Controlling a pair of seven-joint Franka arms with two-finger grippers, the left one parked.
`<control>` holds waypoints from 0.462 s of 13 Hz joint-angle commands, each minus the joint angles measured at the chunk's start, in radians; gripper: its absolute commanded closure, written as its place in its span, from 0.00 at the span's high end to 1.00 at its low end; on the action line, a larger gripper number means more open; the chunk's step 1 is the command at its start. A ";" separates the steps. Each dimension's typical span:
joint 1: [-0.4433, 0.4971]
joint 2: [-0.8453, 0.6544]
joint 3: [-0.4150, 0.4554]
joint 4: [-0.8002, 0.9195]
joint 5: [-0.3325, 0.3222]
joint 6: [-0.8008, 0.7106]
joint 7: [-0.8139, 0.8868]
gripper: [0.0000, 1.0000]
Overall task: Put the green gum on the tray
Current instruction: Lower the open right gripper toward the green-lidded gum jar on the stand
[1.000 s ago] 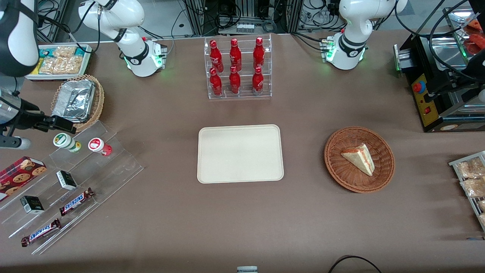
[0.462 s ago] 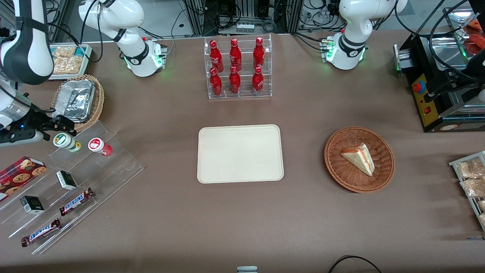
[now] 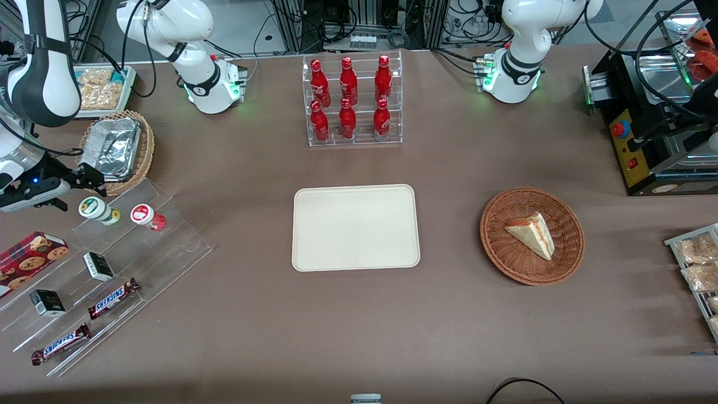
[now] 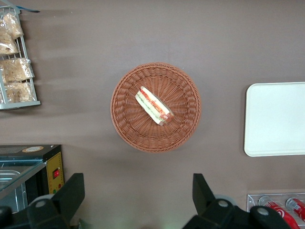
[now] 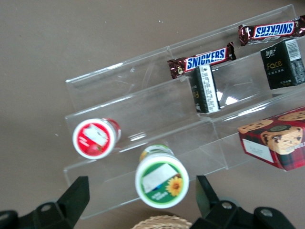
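Gripper [image 3: 90,178] fingers are spread wide just above the green gum [image 3: 97,210] – nothing is gripped – which stands on the clear stepped rack [image 3: 140,247], well apart from the tray [image 3: 355,228]

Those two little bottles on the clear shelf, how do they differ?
The green gum has a green-rimmed lid with a sunflower mark; the red bottle has a red lid. The open gripper hovers around the green gum, not the red bottle. Both are small, white-labelled and stand on neighbouring steps.
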 commanded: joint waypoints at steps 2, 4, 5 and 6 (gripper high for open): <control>0.006 0.026 -0.008 -0.024 -0.011 0.062 -0.034 0.99; 0.004 0.053 -0.008 -0.029 -0.011 0.098 -0.057 0.99; 0.004 0.062 -0.008 -0.030 -0.011 0.108 -0.057 0.99; 0.004 0.069 -0.008 -0.030 -0.011 0.117 -0.059 0.99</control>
